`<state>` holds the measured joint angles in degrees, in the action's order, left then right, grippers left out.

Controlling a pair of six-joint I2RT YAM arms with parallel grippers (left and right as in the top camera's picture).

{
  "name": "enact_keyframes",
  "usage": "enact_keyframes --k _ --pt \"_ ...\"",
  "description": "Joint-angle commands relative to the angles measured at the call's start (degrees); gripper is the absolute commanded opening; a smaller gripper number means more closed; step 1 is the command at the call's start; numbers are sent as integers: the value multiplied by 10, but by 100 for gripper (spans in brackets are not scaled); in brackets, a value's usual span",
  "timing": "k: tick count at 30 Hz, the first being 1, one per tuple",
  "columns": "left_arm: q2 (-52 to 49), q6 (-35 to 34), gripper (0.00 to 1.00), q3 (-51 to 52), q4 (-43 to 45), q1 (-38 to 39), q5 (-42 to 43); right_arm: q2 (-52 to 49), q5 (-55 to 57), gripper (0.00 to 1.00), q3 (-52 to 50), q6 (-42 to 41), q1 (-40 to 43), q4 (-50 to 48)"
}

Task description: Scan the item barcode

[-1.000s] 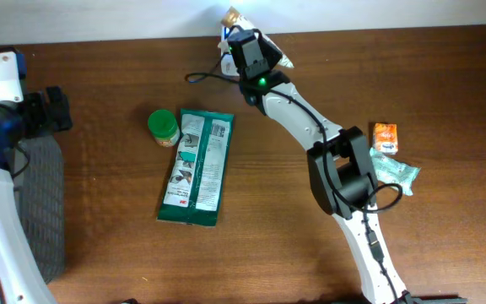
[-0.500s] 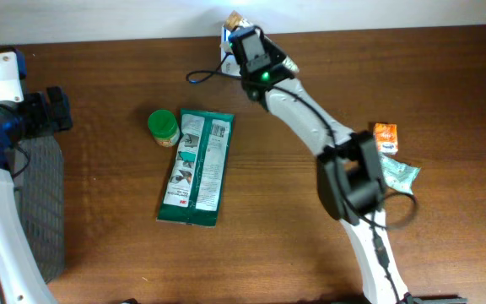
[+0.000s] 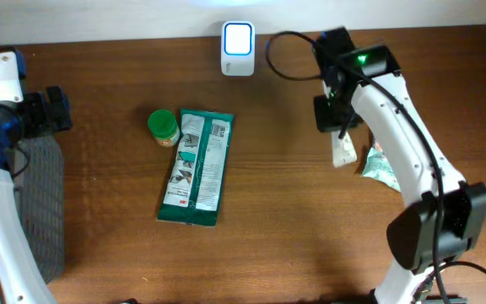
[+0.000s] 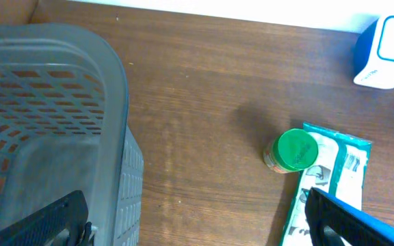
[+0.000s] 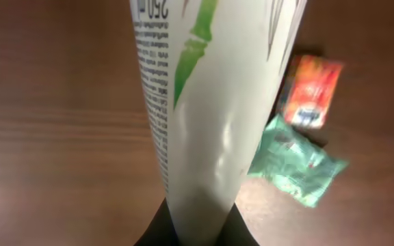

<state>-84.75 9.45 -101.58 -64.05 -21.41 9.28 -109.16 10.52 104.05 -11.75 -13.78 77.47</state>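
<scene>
The right gripper, clamped on a white tube printed with green stems, had swung away from the scanner at the far edge of the table and stood over its right side. The tube hung from the jaws above the wood, near a green sachet and an orange packet. The scanner, hidden behind the arm a second earlier, was fully exposed. The left gripper was spread wide, holding nothing, beside a grey basket, as before. A green-lidded jar and a teal pack lay just beside each other, unmoved.
</scene>
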Motion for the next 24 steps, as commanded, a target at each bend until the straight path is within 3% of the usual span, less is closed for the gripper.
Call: enact_keyframes --k 1,6,10,12,16,19,24 --pt "5 7 99 -5 1 -1 6 1 -16 4 -101 -12 42 -56" --pt "5 7 99 -5 1 -1 6 1 -17 5 -252 14 105 -222" --pt "5 7 99 -5 1 -1 6 1 4 40 -266 25 128 -236" --pt "5 7 99 -5 1 -1 6 2 -4 50 -182 25 123 -191" --pt "5 7 99 -5 1 -1 6 2 -181 52 -33 25 90 -134" --pt "5 7 99 -5 1 -1 6 -8 -323 51 -39 19 21 -188" --pt "5 7 99 -5 1 -1 6 -75 -328 43 -44 -123 -128 -308"
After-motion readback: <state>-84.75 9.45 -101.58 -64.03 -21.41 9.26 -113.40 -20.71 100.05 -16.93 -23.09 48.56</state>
